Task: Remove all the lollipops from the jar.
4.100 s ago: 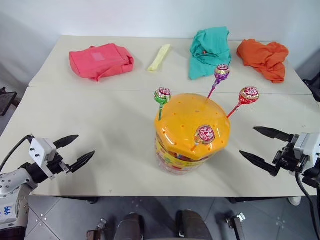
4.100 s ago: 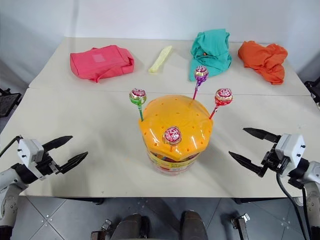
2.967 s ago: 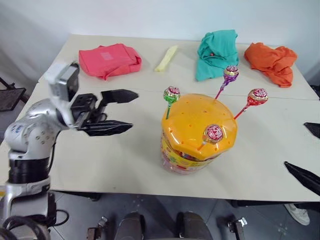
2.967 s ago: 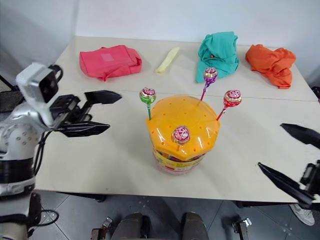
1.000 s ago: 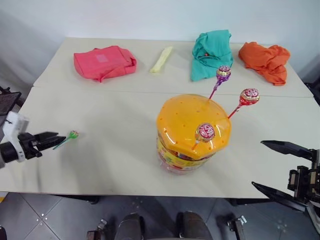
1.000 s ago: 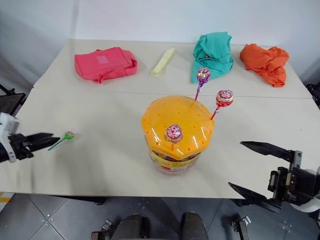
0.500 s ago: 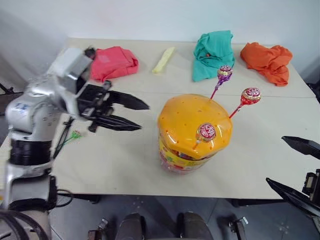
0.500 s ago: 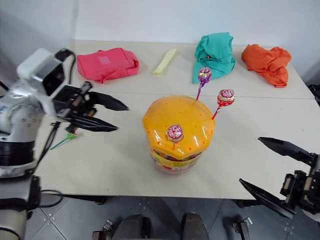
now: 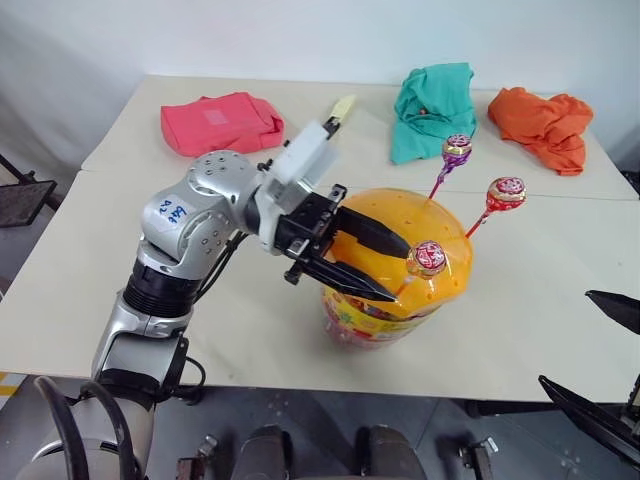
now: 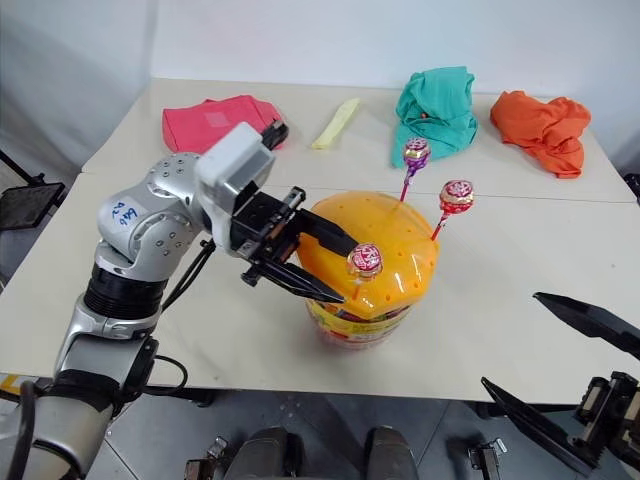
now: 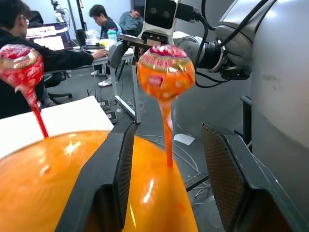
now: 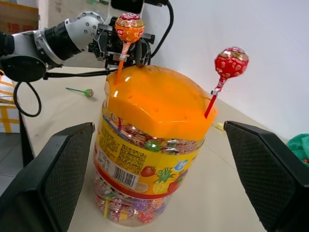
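Reaching across the centre of the frame, your left gripper [image 9: 385, 265] has its fingers spread, bracketing the stick of the front lollipop [image 9: 429, 257] on the jar [image 9: 395, 290], nothing pinched yet. Three lollipops stand in the orange lid [image 10: 400, 240]; one lies on the table [image 12: 58, 104]. Next you probably need to close on that stick and pull straight out. Your right gripper [image 10: 555, 380] waits wide open, lower right.

Two pale tables [image 9: 120, 290] stand edge to edge; the near one carries the jar [image 10: 355, 318] and a green lollipop [image 12: 87, 92] (lying flat), the far one a pink cloth [image 9: 220, 120], yellow strip [image 10: 335, 122], teal cloth [image 9: 432, 105] and orange cloth [image 9: 545, 122]
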You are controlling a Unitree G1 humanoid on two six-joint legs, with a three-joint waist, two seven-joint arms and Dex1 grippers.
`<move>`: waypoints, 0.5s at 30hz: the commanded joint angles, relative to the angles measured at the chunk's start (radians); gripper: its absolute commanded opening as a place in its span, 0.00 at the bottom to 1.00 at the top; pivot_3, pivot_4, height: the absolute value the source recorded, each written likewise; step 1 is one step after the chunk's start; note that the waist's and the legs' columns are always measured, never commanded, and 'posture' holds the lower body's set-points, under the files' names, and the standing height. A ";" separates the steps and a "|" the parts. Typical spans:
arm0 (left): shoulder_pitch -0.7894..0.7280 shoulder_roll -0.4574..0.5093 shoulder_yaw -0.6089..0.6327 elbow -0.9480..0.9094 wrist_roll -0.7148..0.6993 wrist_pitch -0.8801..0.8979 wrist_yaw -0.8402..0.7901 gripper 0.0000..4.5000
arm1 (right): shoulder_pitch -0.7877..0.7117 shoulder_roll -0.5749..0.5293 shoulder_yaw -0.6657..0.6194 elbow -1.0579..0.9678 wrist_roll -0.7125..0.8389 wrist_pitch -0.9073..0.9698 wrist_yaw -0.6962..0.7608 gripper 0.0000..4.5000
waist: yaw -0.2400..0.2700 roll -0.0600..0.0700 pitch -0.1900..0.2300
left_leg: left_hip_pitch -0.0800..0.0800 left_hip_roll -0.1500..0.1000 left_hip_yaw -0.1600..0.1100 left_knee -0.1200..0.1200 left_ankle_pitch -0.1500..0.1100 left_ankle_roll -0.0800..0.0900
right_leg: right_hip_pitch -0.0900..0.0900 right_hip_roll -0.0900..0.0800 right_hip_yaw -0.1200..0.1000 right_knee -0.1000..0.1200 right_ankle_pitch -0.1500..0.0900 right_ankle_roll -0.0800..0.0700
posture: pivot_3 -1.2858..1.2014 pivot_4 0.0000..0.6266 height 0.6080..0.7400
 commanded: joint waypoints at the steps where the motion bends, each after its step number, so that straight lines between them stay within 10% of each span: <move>1: -0.025 -0.009 -0.021 -0.007 0.035 0.001 0.022 0.51 | 0.012 0.006 -0.008 -0.028 0.002 -0.024 -0.026 1.00 | 0.001 0.000 0.000 | 0.000 0.000 -0.001 0.000 0.000 0.000 | 0.001 0.000 0.000 0.000 0.000 0.000 | 0.52 0.24 1.00; 12: -0.063 -0.057 -0.012 0.009 -0.006 0.034 -0.014 0.01 | -0.033 -0.044 0.043 -0.040 -0.012 -0.015 -0.103 1.00 | 0.002 0.000 0.000 | 0.000 0.000 -0.003 0.000 0.000 0.000 | 0.006 0.002 0.001 -0.007 0.000 0.000 | 0.52 0.24 1.00; 15: -0.064 -0.074 0.036 0.020 -0.074 0.063 -0.039 0.00 | -0.042 -0.058 0.049 -0.033 -0.004 -0.008 -0.114 1.00 | 0.002 0.000 0.000 | 0.000 0.000 -0.003 0.000 0.000 0.000 | 0.006 0.003 0.002 -0.008 0.000 0.000 | 0.52 0.24 1.00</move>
